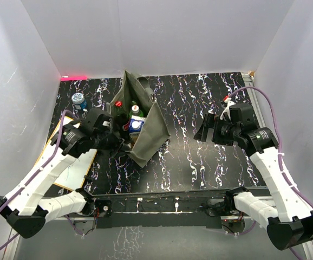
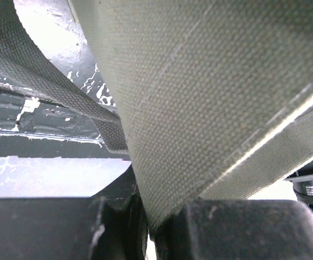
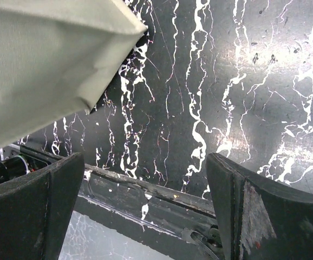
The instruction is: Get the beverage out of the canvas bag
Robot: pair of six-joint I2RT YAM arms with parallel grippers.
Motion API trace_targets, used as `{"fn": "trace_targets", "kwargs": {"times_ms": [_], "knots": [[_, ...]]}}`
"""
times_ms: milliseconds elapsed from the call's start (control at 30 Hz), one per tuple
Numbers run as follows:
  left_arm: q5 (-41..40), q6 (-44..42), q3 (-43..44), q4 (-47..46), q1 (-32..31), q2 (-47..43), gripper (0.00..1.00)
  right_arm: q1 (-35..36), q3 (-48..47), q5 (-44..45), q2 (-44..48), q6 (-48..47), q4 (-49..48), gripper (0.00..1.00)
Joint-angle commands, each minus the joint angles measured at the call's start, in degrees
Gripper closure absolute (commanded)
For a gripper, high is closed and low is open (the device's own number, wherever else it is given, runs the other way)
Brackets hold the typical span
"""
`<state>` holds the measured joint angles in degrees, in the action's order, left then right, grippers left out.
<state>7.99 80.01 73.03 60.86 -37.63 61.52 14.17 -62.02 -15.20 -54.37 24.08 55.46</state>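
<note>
The bag (image 1: 152, 135) is pinched by left claw (image 2: 151, 227); upright bottles (image 1: 136, 123) inside are spotted leftward of the spread right claw (image 3: 145, 206).

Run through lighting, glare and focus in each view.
Top view: evenly lit and sharp, with a red glow at the table's back left corner. Left wrist view: the canvas bag fills the frame, weave crisp, bright patches behind blown out white. Right wrist view: glare off the glossy table, the bag's corner washed pale, the dark fingers soft.
</note>
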Motion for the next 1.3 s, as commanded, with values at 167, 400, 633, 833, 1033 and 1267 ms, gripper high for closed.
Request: {"fn": "trace_targets", "kwargs": {"times_ms": [167, 400, 633, 833, 1033, 1267], "knots": [[5.7, 1.2, -1.3, 1.7, -1.3, -4.8, 0.95, 0.2, -1.4, -2.7, -3.7, 0.3, -5.5, 0.02], [3.3, -3.2, 0.6, -1.2, -1.2, 0.6, 0.8, 0.4, -6.9, -4.1, -8.4, -0.6, -5.6, 0.02], [4.7, -10.8, 2.8, -2.0, 5.8, 3.3, 0.51, 3.5, -18.4, -5.1, -14.9, -3.9, -5.9, 0.02], [10.5, -21.0, 6.9, -0.4, 13.6, 7.3, 0.36, 10.6, -32.1, -3.7, -21.8, -10.3, -6.4, 0.02], [7.6, -31.0, 16.9, 5.2, 14.8, 10.7, 0.22, 18.2, -46.3, -0.4, -29.8, -16.5, -4.1, 0.02], [5.0, -37.8, 18.6, 10.2, 14.7, 11.1, 0.23, 29.9, -54.7, 2.2, -37.7, -23.9, -4.9, 0.02]]}}
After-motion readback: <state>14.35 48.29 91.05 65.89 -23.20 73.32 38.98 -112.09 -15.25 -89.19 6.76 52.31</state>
